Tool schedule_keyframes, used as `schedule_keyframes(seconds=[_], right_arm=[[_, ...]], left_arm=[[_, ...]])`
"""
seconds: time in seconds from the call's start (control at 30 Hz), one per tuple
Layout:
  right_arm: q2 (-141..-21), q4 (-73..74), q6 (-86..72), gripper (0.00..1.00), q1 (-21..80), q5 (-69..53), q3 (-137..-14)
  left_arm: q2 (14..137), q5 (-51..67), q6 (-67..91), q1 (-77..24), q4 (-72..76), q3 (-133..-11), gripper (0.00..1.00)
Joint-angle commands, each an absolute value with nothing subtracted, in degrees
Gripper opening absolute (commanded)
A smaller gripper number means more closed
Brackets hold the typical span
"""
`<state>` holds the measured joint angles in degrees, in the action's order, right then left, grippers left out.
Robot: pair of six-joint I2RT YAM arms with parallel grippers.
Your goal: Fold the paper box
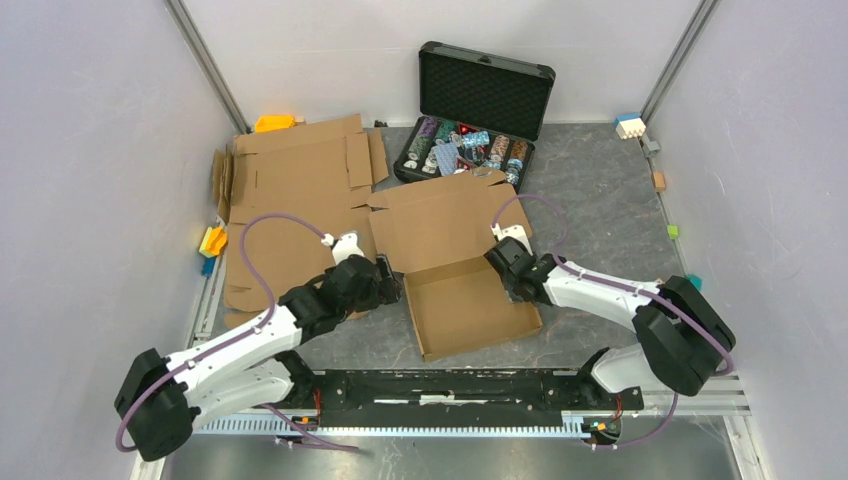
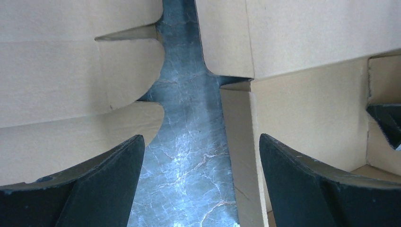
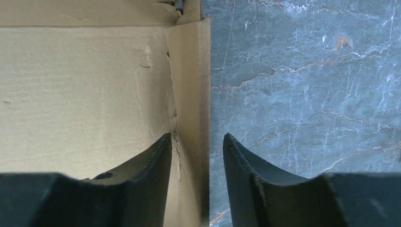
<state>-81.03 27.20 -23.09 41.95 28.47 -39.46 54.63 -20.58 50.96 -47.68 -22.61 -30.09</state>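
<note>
Flat sheet [image 1: 290,190] along table [image 1: 600,190] left edge. L gripper [image 1: 392,284] beside it, jaws wide apart, empty, at left wall of box [image 1: 465,310]. Box mid-table, tray nearest, lid lying toward far edge (long axis near-far). R gripper [image 1: 503,268] straddles right wall, fingers apart, no pinch. Case [image 1: 485,90] behind lid.

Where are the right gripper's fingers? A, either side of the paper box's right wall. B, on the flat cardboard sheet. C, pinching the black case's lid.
A: the right gripper has one finger inside the paper box and the other over the table, the wall between them.
</note>
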Motion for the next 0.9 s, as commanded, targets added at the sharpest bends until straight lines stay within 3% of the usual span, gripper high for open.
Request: schedule_keyframes(seconds=[0.0, 0.1, 0.43, 0.5, 0.63, 0.87], right_arm=[[-76.36, 24.59, -21.02, 0.53, 41.2, 25.02, -39.02], [-75.2, 23.69, -19.44, 0.57, 40.15, 23.4, -39.1], [-79.6, 23.14, -16.09, 0.56, 37.62, 22.32, -37.93], [-80.38, 23.11, -15.63, 0.52, 37.37, 22.91, -37.97], [-81.81, 23.94, -15.09, 0.24, 37.35, 25.52, -38.41], [-83.07, 23.73, -15.01, 0.02, 37.35, 27.39, -37.67]], left_arm=[[50.49, -16.48, 45.37, -44.06, -19.07, -29.91, 1.0], [49.31, -14.08, 43.36, -40.88, -18.77, -30.67, 1.0], [54.16, -8.43, 40.45, -33.27, -16.78, -33.23, 1.0], [55.02, -7.66, 40.28, -32.13, -15.56, -33.25, 1.0], [56.54, -7.27, 39.74, -31.08, -14.63, -33.95, 1.0], [58.31, -6.64, 39.03, -29.44, -13.34, -34.04, 1.0]])
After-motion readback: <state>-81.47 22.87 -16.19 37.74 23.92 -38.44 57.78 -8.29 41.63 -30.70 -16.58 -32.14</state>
